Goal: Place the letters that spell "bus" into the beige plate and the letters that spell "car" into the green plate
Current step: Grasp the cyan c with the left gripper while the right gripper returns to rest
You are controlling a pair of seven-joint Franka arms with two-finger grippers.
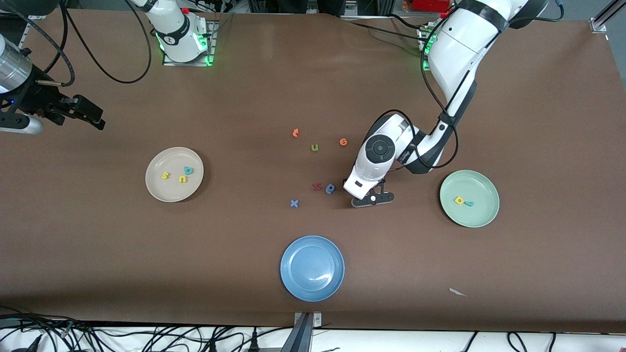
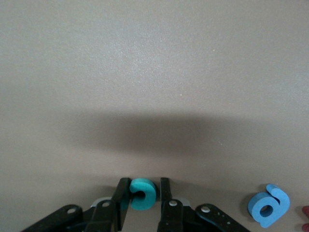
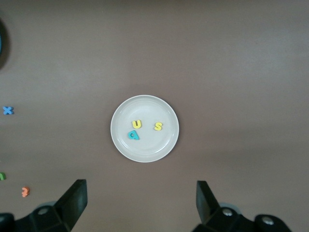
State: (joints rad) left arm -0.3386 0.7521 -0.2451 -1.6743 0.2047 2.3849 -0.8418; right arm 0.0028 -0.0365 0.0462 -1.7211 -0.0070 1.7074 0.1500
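My left gripper (image 1: 372, 198) is down at the table between the blue looped letter and the green plate (image 1: 481, 186). In the left wrist view it (image 2: 144, 186) is closing on the teal "c" (image 2: 143, 193), which still lies on the table; the front view hides that letter. The green plate holds the yellow "a" (image 1: 458, 200) and the teal "r" (image 1: 469, 203). The beige plate (image 1: 156, 190) holds the yellow "s" (image 1: 166, 176), the yellow "u" (image 1: 182, 179) and the teal "b" (image 1: 188, 170). My right gripper (image 1: 93, 115) waits open and empty over the table at the right arm's end, looking down on the beige plate (image 3: 145, 150).
A blue plate (image 1: 312, 268) sits near the front edge. Loose letters lie mid-table: two orange ones (image 1: 295, 132) (image 1: 343, 142), an olive "u" (image 1: 314, 147), a dark red one (image 1: 317, 186), a blue looped one (image 1: 330, 188) (image 2: 268, 205), a blue "x" (image 1: 294, 203). A paper scrap (image 1: 457, 292) lies nearer the front.
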